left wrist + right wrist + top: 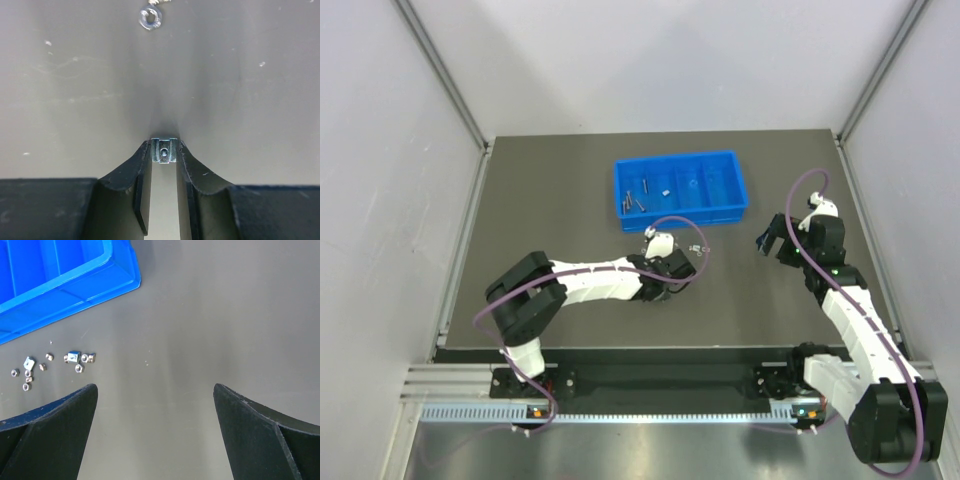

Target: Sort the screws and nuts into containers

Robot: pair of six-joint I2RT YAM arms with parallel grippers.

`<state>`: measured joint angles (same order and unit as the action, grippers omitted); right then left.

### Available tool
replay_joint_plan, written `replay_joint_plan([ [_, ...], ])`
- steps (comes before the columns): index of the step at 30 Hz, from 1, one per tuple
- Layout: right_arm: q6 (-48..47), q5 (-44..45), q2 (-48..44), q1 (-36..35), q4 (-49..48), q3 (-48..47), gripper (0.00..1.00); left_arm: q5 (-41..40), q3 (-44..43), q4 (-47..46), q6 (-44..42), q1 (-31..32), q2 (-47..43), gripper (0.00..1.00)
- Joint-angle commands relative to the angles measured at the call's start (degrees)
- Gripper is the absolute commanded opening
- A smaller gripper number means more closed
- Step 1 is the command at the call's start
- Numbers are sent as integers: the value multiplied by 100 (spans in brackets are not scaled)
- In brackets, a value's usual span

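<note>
The left gripper (165, 156) is nearly closed, its tips pinching a square nut (164, 150) that lies on the bench (240, 100) just in front of the blue tray (680, 213). The right gripper (154, 387) hangs wide open and empty near loose nuts (75, 358).

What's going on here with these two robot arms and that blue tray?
Two robot arms are sorting tiny metal fasteners into a shallow bright blue plastic tray. The left gripper pinches a small square silvery metal nut between its fingertips, down at the dark grey table. The right gripper hangs wide open and empty, with a scatter of loose silvery nuts on the table beside the tray. A few thin silvery screws already lie in the tray's left compartments.
</note>
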<state>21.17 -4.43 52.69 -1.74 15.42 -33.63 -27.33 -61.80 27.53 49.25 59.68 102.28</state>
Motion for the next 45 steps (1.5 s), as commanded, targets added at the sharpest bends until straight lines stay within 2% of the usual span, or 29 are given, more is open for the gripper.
replay_joint_plan([
  [1,63,-58,-4,-29,-294,-12,100,-360,-200,-9,-616,-97,-384,16],
  [9,1,-6,-118,-37,-197,-21,100,-686,-1395,-432,-1716,-703,-349,16],
  [16,28,-41,-39,-28,-241,-12,100,-431,-2125,-1328,-2665,-1441,-77,17],
  [25,28,-32,92,-28,-259,-21,100,219,-3039,-1742,-2860,-2021,1039,17],
  [30,1,12,102,-28,-206,-74,100,272,-3409,-1689,-2799,-2145,1479,19],
  [32,-25,64,67,-37,-171,-91,100,412,-3339,-1803,-2781,-2180,1418,24],
  [35,-25,82,14,-28,-197,-74,100,509,-3189,-1926,-2816,-2189,1199,39],
  [36,-25,82,14,-28,-197,-74,100,588,-3146,-1935,-2825,-2189,1128,47],
  [40,-25,56,40,-37,-206,-74,100,1001,-2918,-1874,-2904,-2180,707,60],
  [45,-16,47,31,-28,-189,-56,100,1274,-2127,-1821,-2808,-2031,-303,61],
])
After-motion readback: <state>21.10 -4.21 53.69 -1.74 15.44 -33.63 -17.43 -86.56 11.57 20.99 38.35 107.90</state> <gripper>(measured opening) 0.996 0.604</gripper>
